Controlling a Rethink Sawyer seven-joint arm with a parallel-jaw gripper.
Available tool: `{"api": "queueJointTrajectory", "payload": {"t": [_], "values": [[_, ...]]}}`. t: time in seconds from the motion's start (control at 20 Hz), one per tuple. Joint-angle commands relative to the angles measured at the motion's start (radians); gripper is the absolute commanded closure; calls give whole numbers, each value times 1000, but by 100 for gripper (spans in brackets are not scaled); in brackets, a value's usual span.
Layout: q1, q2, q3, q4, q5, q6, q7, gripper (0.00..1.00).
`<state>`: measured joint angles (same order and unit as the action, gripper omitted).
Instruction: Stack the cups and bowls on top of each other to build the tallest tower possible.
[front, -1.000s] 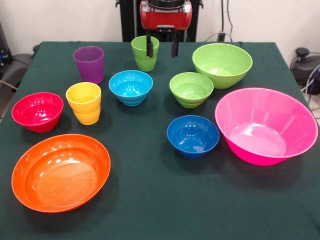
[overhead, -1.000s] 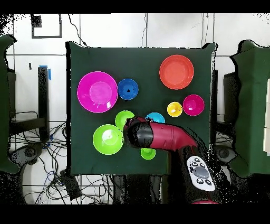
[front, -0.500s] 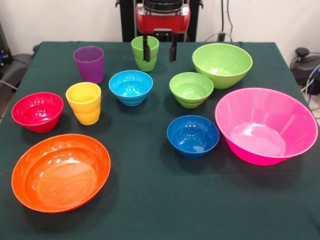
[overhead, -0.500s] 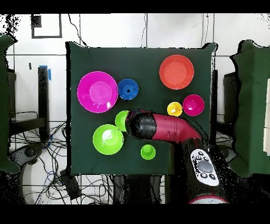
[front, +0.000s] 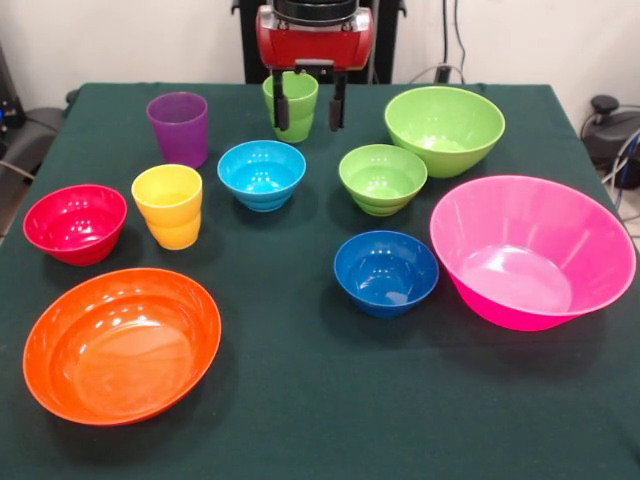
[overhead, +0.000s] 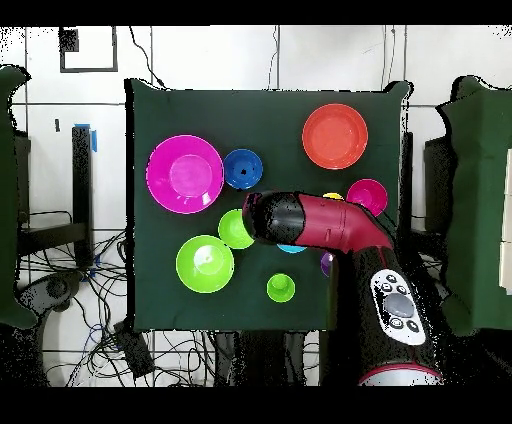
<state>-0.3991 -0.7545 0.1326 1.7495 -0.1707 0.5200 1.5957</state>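
My gripper (front: 308, 113) hangs open and empty at the far side of the table. Its two black fingers (front: 280, 112) stand in front of the lime green cup (front: 302, 98), above the light blue bowl (front: 261, 173). The purple cup (front: 178, 128) stands at far left, and the yellow cup (front: 168, 205) is in front of it. The red bowl (front: 75, 222) and orange bowl (front: 122, 343) lie at the left. The small green bowl (front: 382, 178), medium green bowl (front: 444, 128), dark blue bowl (front: 386, 272) and pink bowl (front: 530, 250) lie at the right. All stand apart and upright.
In the overhead view the red arm (overhead: 320, 225) covers the light blue bowl and most of the yellow cup. The green cup (overhead: 281, 288) shows near the robot's edge of the green table (overhead: 270, 110). Cables lie on the floor around the table.
The gripper has moved out from the base over the table and a little to the front view's left, with its fingers lower in the picture. Nothing was grasped and no cup or bowl moved.
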Motion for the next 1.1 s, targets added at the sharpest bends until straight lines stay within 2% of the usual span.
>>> {"api": "queueJointTrajectory", "payload": {"t": [0.05,0.65,1.1], "values": [[-7,86,93,-112,14,139,5,0],[8,72,71,-105,3,119,31,0],[22,72,56,-123,-9,153,27,0]]}}
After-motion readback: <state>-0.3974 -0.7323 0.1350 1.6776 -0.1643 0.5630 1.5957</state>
